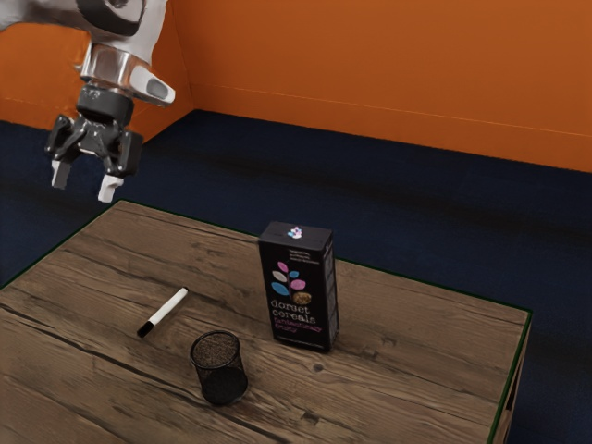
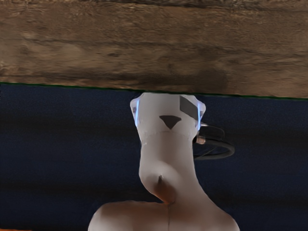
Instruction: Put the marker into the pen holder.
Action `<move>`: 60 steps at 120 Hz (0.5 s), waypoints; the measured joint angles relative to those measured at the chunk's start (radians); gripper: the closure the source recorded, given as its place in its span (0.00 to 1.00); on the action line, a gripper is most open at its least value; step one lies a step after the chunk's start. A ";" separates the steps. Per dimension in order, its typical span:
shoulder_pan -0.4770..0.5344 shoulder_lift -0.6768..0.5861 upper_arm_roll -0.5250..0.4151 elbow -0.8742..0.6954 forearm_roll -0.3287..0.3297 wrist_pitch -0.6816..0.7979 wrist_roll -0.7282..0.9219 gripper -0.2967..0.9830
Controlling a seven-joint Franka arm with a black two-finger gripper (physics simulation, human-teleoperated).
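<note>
Pen holder (image 1: 219, 368) of black mesh is standing upright on the wooden table (image 1: 83, 277), and the marker (image 1: 166, 310), white-barrelled and black-ended, is lying outside and near it. Beyond them, a dark cereal box (image 1: 296, 296) is standing upright. At the exterior view's upper left, the gripper (image 1: 84, 181) is hanging raised, its fingers standing apart and grasping nothing, with orange wall (image 1: 388, 74) rising behind.

Soft and rather dim light is falling
A faint shadow (image 2: 207, 79) is darkening the table (image 2: 96, 43), and bluish strips (image 2: 137, 113) are glowing on the arm's base (image 2: 161, 107)
</note>
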 joint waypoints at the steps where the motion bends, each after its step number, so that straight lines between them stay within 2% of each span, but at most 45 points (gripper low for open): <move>1: 0.002 0.002 0.001 -0.017 0.002 0.032 0.001 0.23; 11: 0.008 0.013 0.011 -0.080 0.008 0.290 0.007 0.23; 24: 0.006 0.015 0.013 -0.108 -0.002 0.513 0.014 0.23; 45: 0.002 -0.035 0.055 -0.475 -0.016 0.904 0.024 0.23; 60: 0.005 0.037 0.094 -0.584 -0.001 1.135 0.029 0.23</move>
